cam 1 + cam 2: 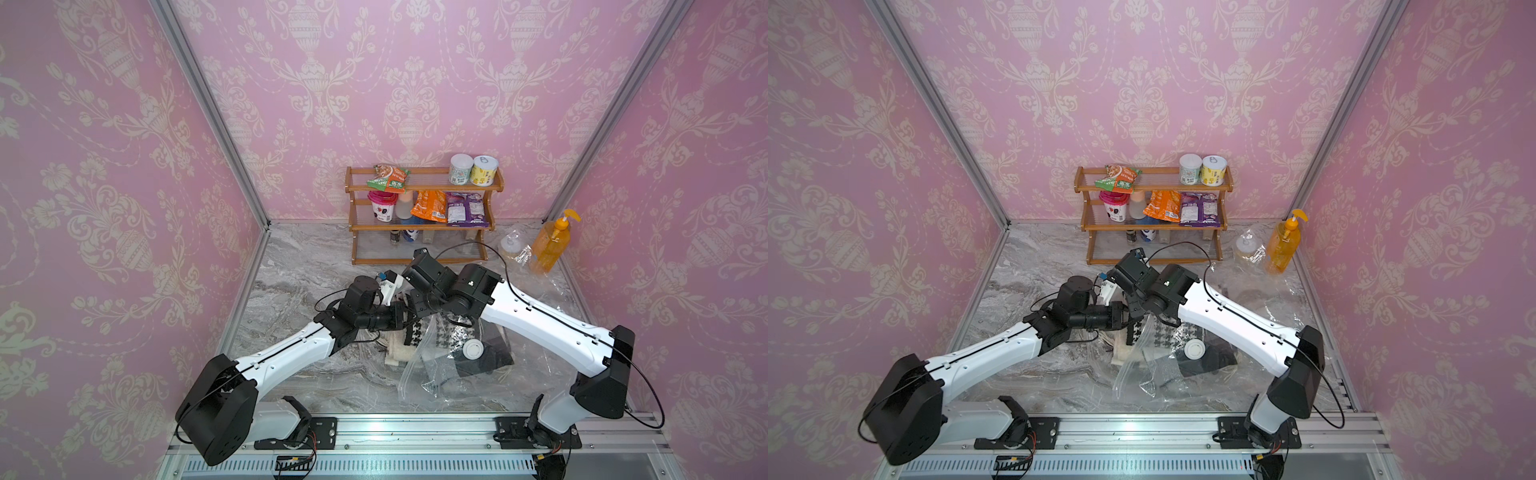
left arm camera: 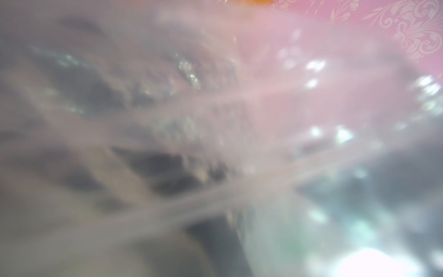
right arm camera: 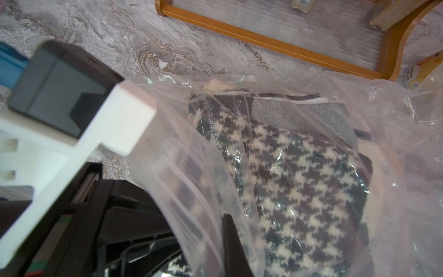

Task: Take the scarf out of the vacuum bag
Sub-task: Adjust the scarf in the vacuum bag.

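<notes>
The right gripper (image 1: 419, 306) pinches the vacuum bag (image 1: 417, 376); the left gripper (image 1: 405, 316), clenched beside the scarf (image 3: 299, 179), grasps I cannot tell what.

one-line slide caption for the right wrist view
Dark-and-cream houndstooth knit scarf seen through the crinkly clear plastic vacuum bag, near the wooden rack

The scarf (image 3: 299, 191) lies inside the vacuum bag (image 1: 415, 374), before the rack (image 1: 419, 227). A bottle (image 1: 550, 245) stands right of the rack.
</notes>
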